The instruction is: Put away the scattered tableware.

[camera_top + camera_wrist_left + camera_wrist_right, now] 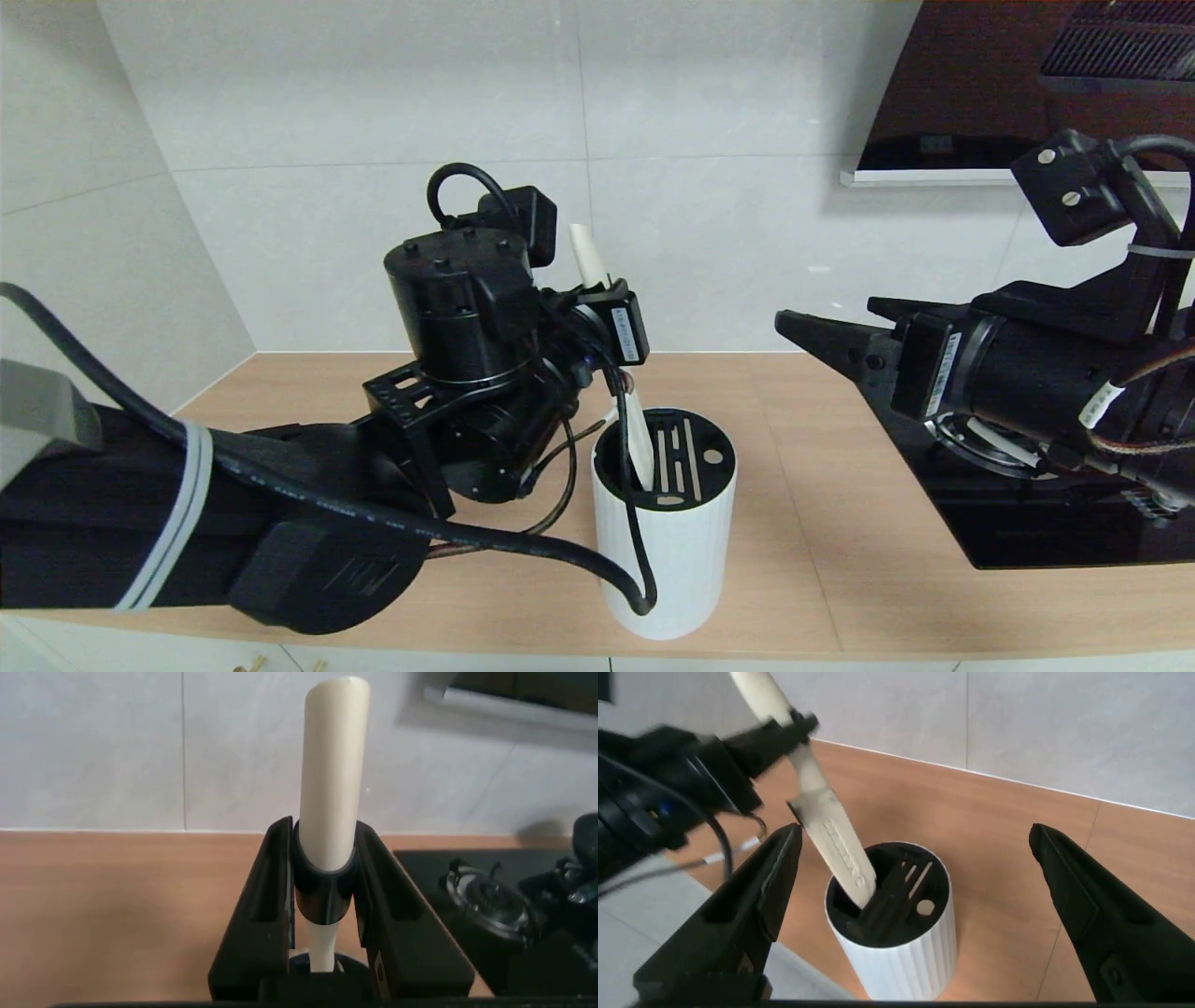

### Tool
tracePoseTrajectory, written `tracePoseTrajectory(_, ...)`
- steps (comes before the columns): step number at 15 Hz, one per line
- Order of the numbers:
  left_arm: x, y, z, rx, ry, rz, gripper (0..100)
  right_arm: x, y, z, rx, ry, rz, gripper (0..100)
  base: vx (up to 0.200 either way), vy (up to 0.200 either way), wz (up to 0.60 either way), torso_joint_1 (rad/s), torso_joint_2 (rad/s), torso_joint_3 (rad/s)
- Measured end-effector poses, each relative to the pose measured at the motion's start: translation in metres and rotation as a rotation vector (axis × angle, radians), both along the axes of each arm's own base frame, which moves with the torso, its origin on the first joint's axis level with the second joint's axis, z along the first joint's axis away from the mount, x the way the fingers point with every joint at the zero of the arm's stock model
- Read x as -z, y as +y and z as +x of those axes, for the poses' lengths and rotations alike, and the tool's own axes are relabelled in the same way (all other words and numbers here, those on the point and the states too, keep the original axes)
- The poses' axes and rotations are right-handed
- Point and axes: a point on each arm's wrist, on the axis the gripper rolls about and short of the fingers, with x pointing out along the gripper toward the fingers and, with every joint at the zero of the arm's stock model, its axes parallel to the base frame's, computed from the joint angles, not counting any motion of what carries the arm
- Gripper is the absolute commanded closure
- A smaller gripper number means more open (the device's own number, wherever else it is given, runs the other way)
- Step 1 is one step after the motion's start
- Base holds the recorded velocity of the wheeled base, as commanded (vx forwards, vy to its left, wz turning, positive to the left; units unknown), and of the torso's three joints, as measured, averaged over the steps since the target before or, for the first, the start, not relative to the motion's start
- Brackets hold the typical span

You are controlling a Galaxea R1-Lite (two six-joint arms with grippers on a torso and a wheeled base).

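From the head view, my left hand (607, 313) is pinching the cream knife (639, 431) by its handle, tilting it so the pale blade is dipping into the wide opening of the white ribbed holder (674, 551) on the counter (822, 532). At my left wrist, my fingers (271, 896) are squeezing the smooth, rounded handle. At my right wrist, my right hand (913, 845) is hovering, spread wide, to the right of the holder with the black slotted top.
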Motion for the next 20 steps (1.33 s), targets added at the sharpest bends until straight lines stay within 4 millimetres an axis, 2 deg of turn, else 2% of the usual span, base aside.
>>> tracePoseTrajectory(13, 0.056, -0.032, 0.0, -0.006, 0.107, 0.121, 100, 0.001, 0.001, 0.0, 0.0, 0.002, -0.001, 0, 0.0, 0.0, 0.0, 0.0, 0.0, 0.0)
tracePoseTrajectory(18, 0.066, -0.034, 0.0, -0.013, 0.127, 0.144, 100, 0.002, 0.001, 0.002, 0.0, 0.007, -0.005, 0, 0.0, 0.0, 0.0, 0.0, 0.0, 0.0)
tracePoseTrajectory(19, 0.067, -0.034, 0.0, -0.022, 0.128, 0.147, 0, 0.002, 0.002, 0.002, 0.0, 0.007, -0.006, 0, 0.0, 0.0, 0.0, 0.0, 0.0, 0.0)
tracePoseTrajectory(20, 0.068, -0.035, 0.0, -0.03, 0.129, 0.151, 0, 0.002, 0.002, 0.002, 0.0, 0.007, -0.005, 0, 0.0, 0.0, 0.0, 0.0, 0.0, 0.0)
